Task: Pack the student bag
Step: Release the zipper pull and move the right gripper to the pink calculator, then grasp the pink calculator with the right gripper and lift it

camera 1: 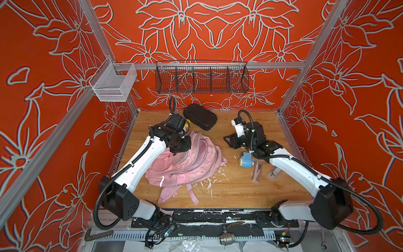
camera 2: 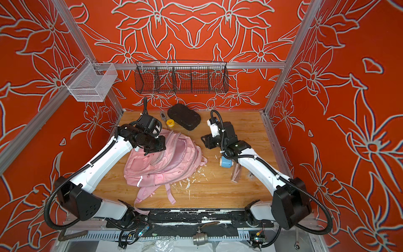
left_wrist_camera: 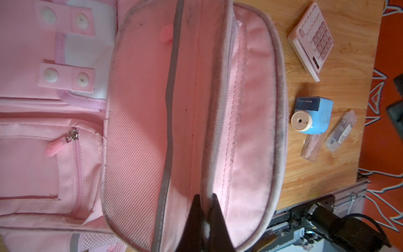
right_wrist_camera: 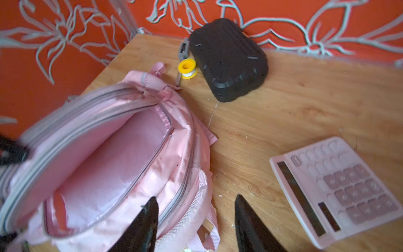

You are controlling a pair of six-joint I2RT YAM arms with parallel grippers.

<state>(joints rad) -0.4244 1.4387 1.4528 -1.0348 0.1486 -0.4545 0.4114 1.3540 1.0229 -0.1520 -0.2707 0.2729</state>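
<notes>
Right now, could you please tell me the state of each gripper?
Left gripper: nearly closed, pinching the student bag at its open rim.
Right gripper: open, holding nothing.

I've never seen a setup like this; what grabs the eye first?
The pale pink student bag lies gaping open, left of the middle of the wooden table, an edge of its opening pinched by the left gripper. Orange walls with silver flowers surround everything, and a black case sits at the back.
</notes>
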